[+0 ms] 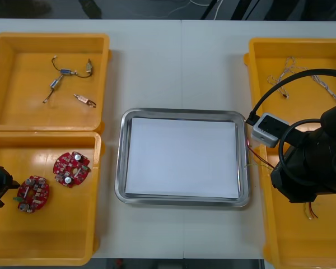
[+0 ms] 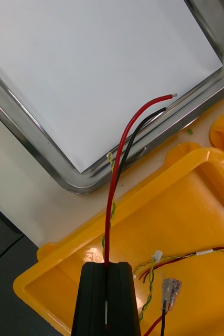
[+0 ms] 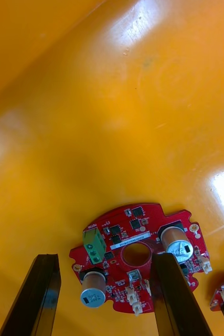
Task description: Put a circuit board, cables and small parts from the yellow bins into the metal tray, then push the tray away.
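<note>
Metal tray [image 1: 182, 115] sits in the middle of the table, between the yellow bins. It is white inside and has nothing in it yet, so the job is only at its start.

The right gripper [image 2: 106, 299] is over the near right bin [image 2: 195, 210]. Its fingers are pinched tight on a red and black cable [image 2: 123, 152]. The cable's loose ends reach over the rim of the tray, but the cable is not lying in it. More red and yellow cables [image 2: 195, 257] lie in the bin below.

The left gripper [image 3: 106, 299] is low in the near left bin [image 1: 50, 235]. Its fingers are wide apart and hold nothing. A round red circuit board [image 3: 138, 247] lies flat on the bin floor just under them, partly between the fingers. A second board [image 1: 71, 168] lies close by.

The small metal parts [image 1: 85, 100] are in the far left bin [image 1: 11, 45], and no gripper is near them.

I think all the big steps are left: drop the cable in, lift a board over, fetch some small parts, then push the tray away.
</note>
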